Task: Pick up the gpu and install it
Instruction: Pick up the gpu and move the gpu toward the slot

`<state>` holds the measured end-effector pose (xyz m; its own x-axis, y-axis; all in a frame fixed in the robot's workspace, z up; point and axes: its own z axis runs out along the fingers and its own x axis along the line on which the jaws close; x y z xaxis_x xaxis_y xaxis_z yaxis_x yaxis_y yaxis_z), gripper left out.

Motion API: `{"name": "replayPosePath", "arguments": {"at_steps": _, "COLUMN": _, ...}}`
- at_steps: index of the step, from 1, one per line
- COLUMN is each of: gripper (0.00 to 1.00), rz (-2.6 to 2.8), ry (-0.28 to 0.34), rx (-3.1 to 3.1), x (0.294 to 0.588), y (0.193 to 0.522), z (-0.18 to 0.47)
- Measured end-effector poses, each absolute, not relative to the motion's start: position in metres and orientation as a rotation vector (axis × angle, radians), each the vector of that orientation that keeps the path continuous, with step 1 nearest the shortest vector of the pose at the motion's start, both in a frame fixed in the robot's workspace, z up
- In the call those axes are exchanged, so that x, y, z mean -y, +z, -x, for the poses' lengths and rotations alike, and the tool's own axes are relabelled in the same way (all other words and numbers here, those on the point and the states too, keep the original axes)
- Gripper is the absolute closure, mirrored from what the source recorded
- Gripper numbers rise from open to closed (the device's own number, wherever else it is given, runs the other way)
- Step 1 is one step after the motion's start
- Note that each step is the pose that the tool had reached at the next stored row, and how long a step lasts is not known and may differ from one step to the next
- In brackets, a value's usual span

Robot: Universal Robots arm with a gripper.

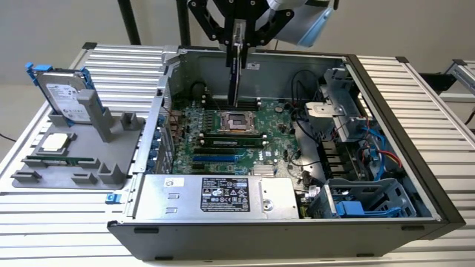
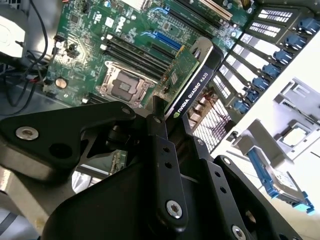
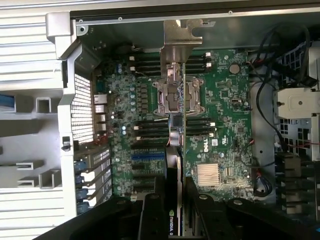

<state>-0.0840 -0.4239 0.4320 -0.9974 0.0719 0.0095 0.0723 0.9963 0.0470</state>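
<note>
– Fingers (image 2: 161, 150) first: spread or closed?

– Closed, pinching the gpu (image 2: 192, 90) between them. Its black shroud faces one finger and its green board the other.

– Where does the card sit in the exterior view?

– The gpu (image 1: 234, 78) hangs upright and edge-on inside the open computer case (image 1: 415, 139). It is at twelve o'clock from the processor socket (image 1: 239, 120), with the fingers (image 1: 237, 39) gripping its upper end.

– Is it in a slot?

– No. Its lower end is over the motherboard (image 1: 282, 142), just beyond the socket. The blue expansion slot (image 1: 215, 157) lies at about seven o'clock from the socket, apart from the card. I cannot tell whether the card's tip touches the board.

– And the first wrist view?

– It looks straight down the gpu (image 3: 172, 170), which is seen as a narrow strip crossing the socket (image 3: 176, 96).

– What is around the case?

– At nine o'clock of it, on the slatted worktop (image 1: 74, 222), a grey holder (image 1: 44, 178) carries a silver hard drive (image 1: 63, 94) with blue rails, standing tilted. At six o'clock inside the case is the power supply (image 1: 215, 194).
</note>
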Motion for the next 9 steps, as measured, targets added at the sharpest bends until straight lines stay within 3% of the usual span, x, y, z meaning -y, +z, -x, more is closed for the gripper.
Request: {"name": "replayPosePath", "arguments": {"at_steps": 9, "gripper": 1.00, "rz": 0.113, "ry": -0.074, "rx": 3.131, "x": 0.4239, "y": 0.4320, "z": 0.0820}}
